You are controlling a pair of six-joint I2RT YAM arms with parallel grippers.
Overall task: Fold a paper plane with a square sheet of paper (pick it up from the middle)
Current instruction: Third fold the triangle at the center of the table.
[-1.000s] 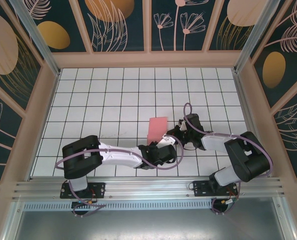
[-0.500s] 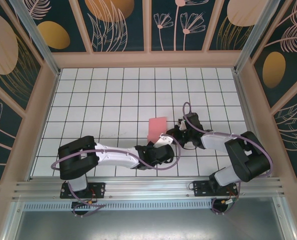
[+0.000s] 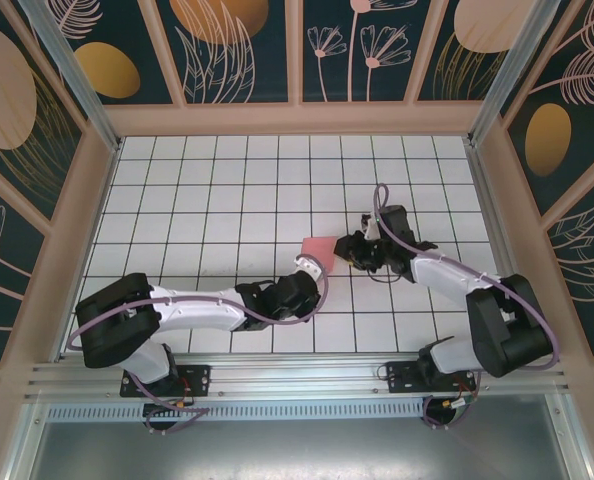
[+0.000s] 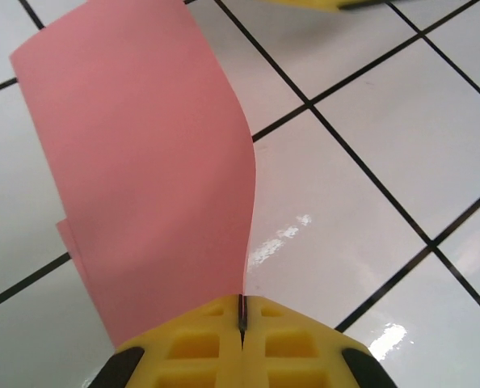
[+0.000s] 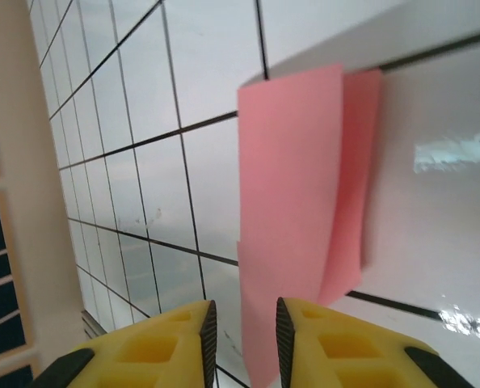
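The square sheet of paper (image 3: 318,246) is salmon pink and doubled over into two layers, and it sits at mid-table. My left gripper (image 3: 308,266) is at its near edge. In the left wrist view the yellow fingers (image 4: 200,347) are shut on the paper's (image 4: 143,162) lower edge, and the sheet curves up and away from them. My right gripper (image 3: 346,249) is just right of the paper. In the right wrist view it (image 5: 242,339) stands open, with the paper's (image 5: 292,194) near end partly in the gap and touching neither pad.
The white grid-tiled table (image 3: 227,190) is walled by a wooden frame with dark patterned panels. The right wall's rail (image 3: 497,190) stands close to the right arm. Both arms reach in from the metal rail (image 3: 297,375) at the near edge.
My left gripper has shut on the paper's near edge, and its arm has swung left. The right gripper has opened, let go and shifted slightly away. The paper now looks shorter from above.
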